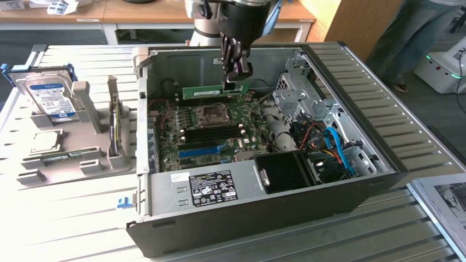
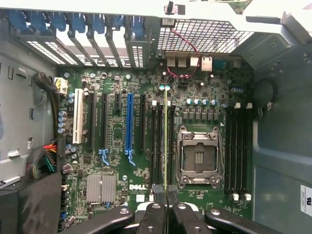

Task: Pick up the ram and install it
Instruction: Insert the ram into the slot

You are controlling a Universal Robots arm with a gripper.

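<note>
Inspecting the open case [image 1: 240, 221], we find the gripper [image 1: 237, 81] clamped on the ram [image 1: 207, 91], held edge-down over the middle of the motherboard [image 1: 191, 143], evidently to match a slot [image 2: 157, 146].

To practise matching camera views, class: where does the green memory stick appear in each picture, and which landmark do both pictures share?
Exterior view: the green memory stick hangs level from the gripper, inside the open computer case in front of its far wall.
Wrist view: the stick shows edge-on as a thin line running out from the gripper, beside the processor socket.
Shared landmark: the square processor socket.
</note>
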